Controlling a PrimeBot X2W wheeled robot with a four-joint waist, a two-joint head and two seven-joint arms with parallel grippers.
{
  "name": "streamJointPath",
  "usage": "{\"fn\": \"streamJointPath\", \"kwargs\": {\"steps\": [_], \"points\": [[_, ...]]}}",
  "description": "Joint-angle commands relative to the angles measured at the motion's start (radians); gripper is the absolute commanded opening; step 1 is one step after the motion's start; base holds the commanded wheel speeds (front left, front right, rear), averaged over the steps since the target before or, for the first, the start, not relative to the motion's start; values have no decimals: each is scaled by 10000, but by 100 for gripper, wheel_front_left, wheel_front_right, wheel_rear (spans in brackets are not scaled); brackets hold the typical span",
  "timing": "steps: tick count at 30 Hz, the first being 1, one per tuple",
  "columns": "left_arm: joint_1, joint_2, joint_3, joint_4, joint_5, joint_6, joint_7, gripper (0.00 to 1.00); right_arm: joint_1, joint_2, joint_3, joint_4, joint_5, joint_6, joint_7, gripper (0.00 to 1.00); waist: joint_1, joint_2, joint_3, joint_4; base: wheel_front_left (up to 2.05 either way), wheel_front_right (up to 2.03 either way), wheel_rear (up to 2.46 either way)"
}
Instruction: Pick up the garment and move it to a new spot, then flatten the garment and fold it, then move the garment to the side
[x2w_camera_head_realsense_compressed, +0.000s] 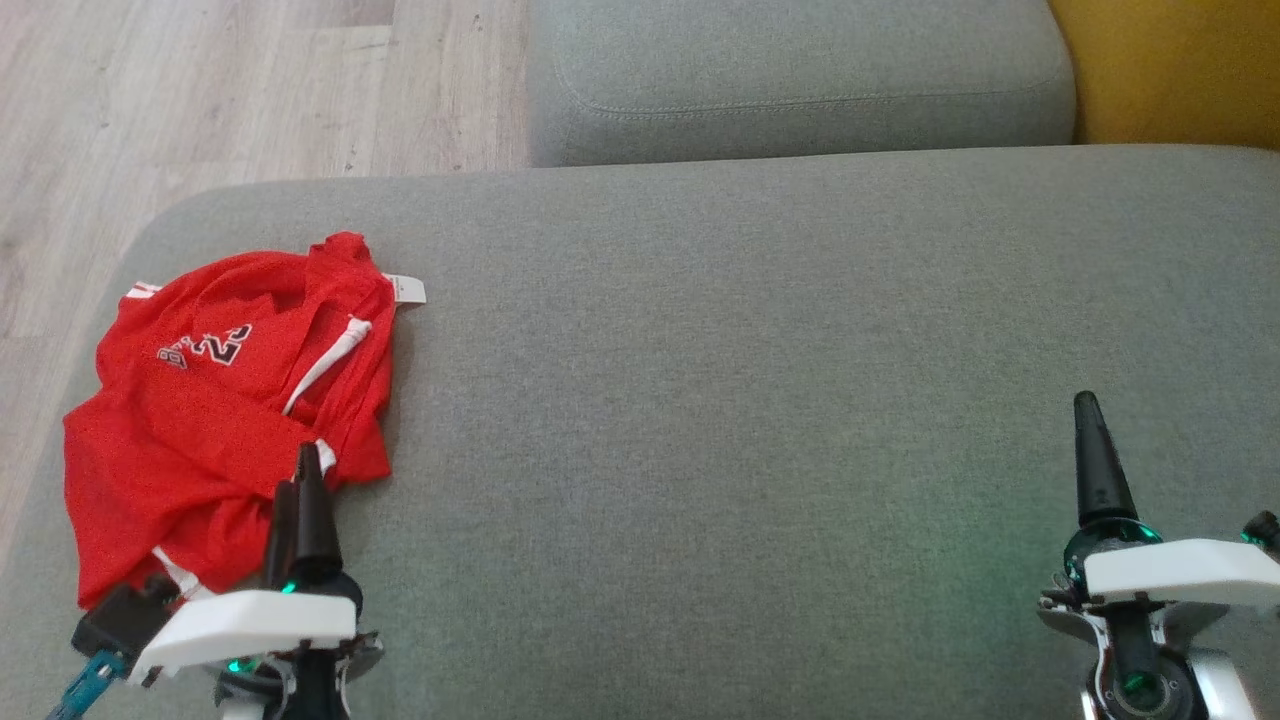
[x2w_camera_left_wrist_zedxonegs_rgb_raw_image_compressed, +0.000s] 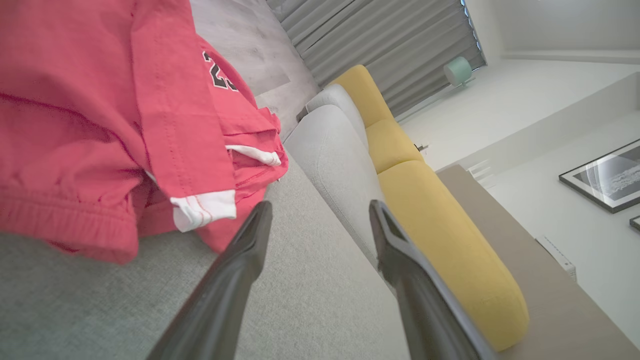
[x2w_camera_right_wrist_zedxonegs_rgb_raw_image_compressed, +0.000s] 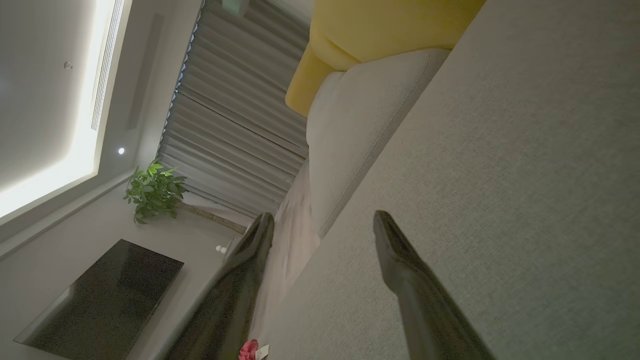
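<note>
since the garment (x2w_camera_head_realsense_compressed: 220, 400) is thin red knit lying in a loose crumpled heap, i'd expect it to be light, floppy and a bit slippery. it will drape and drag rather than lift as one piece. it looks like sports shorts with white trim (x2w_camera_head_realsense_compressed: 325, 370) and a printed number, but the folds hide too much to be sure.

location: left end of the grey cushion (x2w_camera_head_realsense_compressed: 750, 400), close to its left edge and running down toward the front-left corner. a white label (x2w_camera_head_realsense_compressed: 408, 290) pokes out on the back-right side of the heap.

left gripper (x2w_camera_left_wrist_zedxonegs_rgb_raw_image_compressed: 320, 205): jaws wide apart, holding nothing. it sits at the heap's near-right edge. in the wrist view one finger (x2w_camera_left_wrist_zedxonegs_rgb_raw_image_compressed: 235, 280) has its tip just beside the lowest red fold and the end of the white trim, while the other is over bare cushion. can't tell whether it touches the cloth.

right gripper (x2w_camera_right_wrist_zedxonegs_rgb_raw_image_compressed: 324, 216): jaws also apart and empty, near the front edge toward the right end of the cushion, well apart from the garment.

where to grab, my read: the thick stitched band (x2w_camera_left_wrist_zedxonegs_rgb_raw_image_compressed: 65, 220) or the doubled fold next to the left finger. pinch several layers, because a single layer would likely slide out of those narrow tips.
</note>
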Motion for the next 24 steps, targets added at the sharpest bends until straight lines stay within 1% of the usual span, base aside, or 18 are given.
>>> {"fn": "streamJointPath", "kwargs": {"steps": [1, 24], "points": [[-499, 173, -13, -412, 478, 38, -134, 100, -291, -216, 163, -467, -447, -3, -112, 100, 0, 0, -4, 1, 0, 0, 0], [-628, 430, -803, -196, 3627, 271, -816, 100, -36, -352, 764, -1231, -3443, -4, -223, 100, 0, 0, -57, 13, 0, 0, 0]]}}
